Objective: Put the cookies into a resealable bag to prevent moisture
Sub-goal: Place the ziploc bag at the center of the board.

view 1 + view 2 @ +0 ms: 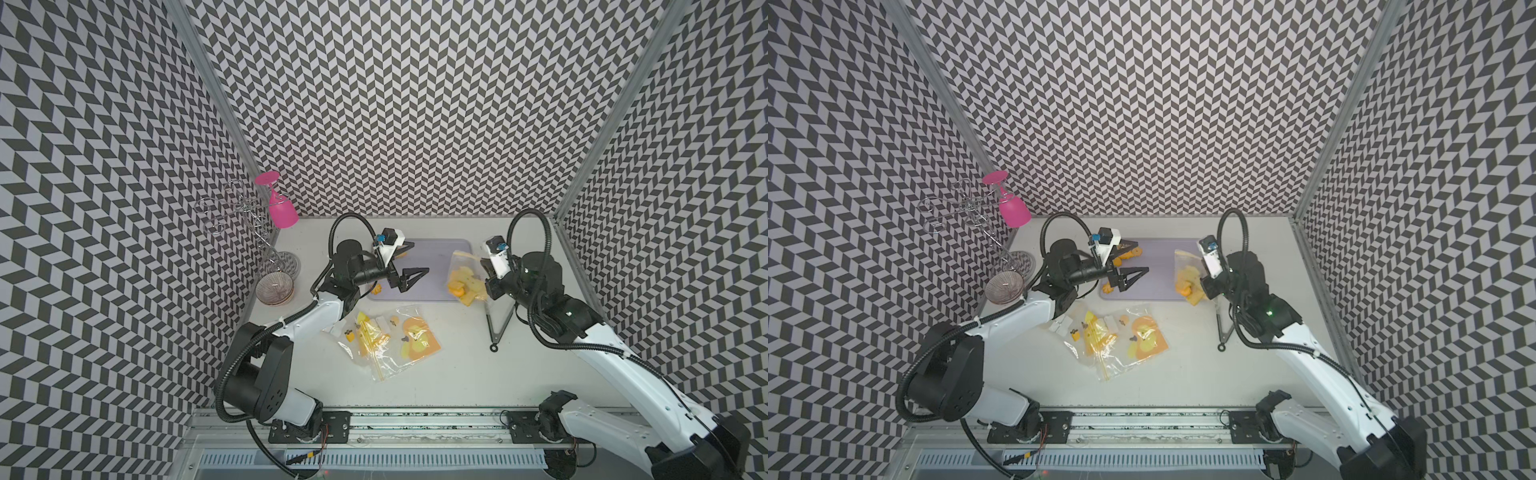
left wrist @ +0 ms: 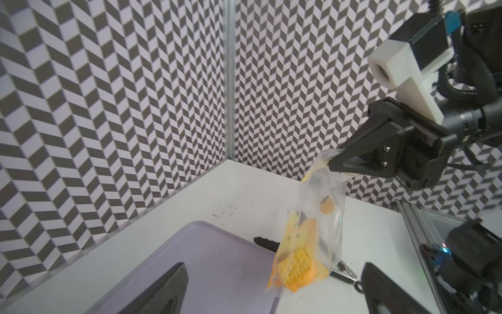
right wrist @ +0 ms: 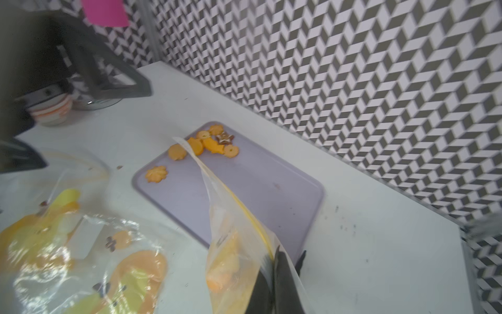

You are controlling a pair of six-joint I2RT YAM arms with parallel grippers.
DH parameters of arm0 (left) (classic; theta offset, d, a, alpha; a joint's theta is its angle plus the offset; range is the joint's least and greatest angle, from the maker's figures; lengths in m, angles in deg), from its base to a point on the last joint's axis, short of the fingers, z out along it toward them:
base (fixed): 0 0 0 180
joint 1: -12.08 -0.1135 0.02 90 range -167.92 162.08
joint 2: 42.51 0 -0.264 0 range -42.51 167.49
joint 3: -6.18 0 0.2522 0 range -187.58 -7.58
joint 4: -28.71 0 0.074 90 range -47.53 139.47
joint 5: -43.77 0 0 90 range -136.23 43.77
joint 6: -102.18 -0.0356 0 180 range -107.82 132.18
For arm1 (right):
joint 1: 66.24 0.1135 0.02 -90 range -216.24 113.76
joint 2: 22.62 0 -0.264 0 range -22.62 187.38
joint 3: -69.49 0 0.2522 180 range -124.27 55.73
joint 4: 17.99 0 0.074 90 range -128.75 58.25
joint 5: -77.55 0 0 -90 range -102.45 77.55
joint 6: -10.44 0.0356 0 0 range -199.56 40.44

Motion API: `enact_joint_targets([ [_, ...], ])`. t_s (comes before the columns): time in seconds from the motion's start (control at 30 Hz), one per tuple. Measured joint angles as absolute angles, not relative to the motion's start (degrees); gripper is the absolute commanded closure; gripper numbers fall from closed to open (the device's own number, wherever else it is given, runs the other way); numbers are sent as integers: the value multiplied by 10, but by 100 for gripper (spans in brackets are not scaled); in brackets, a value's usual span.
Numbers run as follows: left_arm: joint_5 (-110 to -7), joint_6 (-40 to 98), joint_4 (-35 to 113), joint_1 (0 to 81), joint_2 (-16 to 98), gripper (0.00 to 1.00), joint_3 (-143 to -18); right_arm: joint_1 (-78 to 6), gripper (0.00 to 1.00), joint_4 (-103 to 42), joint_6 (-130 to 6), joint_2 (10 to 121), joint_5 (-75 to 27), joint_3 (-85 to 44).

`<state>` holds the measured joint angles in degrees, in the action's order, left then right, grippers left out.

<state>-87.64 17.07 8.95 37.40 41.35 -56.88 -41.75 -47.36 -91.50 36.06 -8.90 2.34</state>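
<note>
Small orange-yellow toy cookies point(image 2: 294, 269) are partly bagged. A handful sit at the bottom of the clear resealable plastic bag with a yellow zip strip point(image 2: 326, 212). Your right claw point(image 2: 332, 163) pinches that bag by its top edge, jaws pressed together on the film. The bag hangs from this grip at the end of the flat lilac plastic tray point(image 3: 271, 190) nearest the right arm. Whether its lower corner rests on the tray cannot be confirmed.

Loose cookies point(image 3: 206, 144), about eight, lie at the opposite end of the tray. I judge the task under way but unfinished: those pieces need loading, and the zip needs closing.

Your left claw point(image 1: 420, 257) stands spread wide and empty above the tray, between the loose cookies and the bag, fingers pointing toward the bag. The left arm reaches forward with the elbow bent and the wrist turned across the tray. The right arm extends forward, its wrist angled in toward the tray.

Spare clear bags printed with yellow chicks point(image 1: 390, 336) lie on the table in front of the tray, apart from both claws.
</note>
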Motion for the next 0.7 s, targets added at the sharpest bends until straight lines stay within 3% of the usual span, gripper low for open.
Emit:
enact_joint_targets([
  [0.2,-704,229,81,446,368,0,-485,-525,100,-480,-901,417,-44,-39],
  [0.37,-620,288,80,500,348,1,-434,-603,100,-462,-894,478,-31,-63],
  [0.7,-497,430,107,507,281,0,-335,-771,100,-413,-885,578,-35,-63],
])
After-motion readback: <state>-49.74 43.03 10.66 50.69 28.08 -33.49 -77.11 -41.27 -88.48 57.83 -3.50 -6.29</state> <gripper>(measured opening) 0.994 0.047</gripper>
